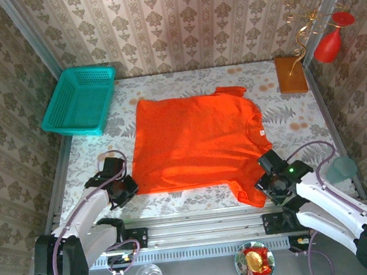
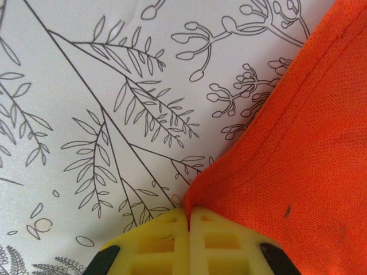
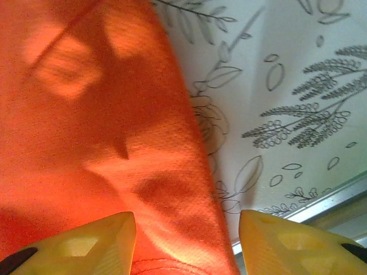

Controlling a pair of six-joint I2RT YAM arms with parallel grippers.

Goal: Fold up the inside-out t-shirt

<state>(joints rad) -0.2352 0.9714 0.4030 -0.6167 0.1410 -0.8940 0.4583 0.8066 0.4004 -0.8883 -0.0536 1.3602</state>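
- Nearest us, the left gripper has its yellow fingers pressed flat together. The hem corner of the inside-out t-shirt is caught in the seam between them, and the cloth rises to the tips in a small peak.
- On the other side, the right gripper stands with its fingers apart at a middling gap, astride the edge of the near sleeve. Cloth lies under and between them, but we see nothing pinched.
- We judge this to be the grasp before the first fold, with one near corner taken and the other not yet.
- The next move, as we read it, calls for the right fingers to close on the sleeve edge, gathering cloth and not the table covering. Both arms would then lift evenly and carry the near edge toward the far one, so that the shirt does not skew.
- The shirt lies spread flat in the middle of the table, collar to the right and hem to the left. Its near long edge runs between the two grippers.
- Farther back, a teal basket sits at the far left, near the shirt but apart from it. A brown block and a red vase stand at the far right, and we think them clear of the fold.
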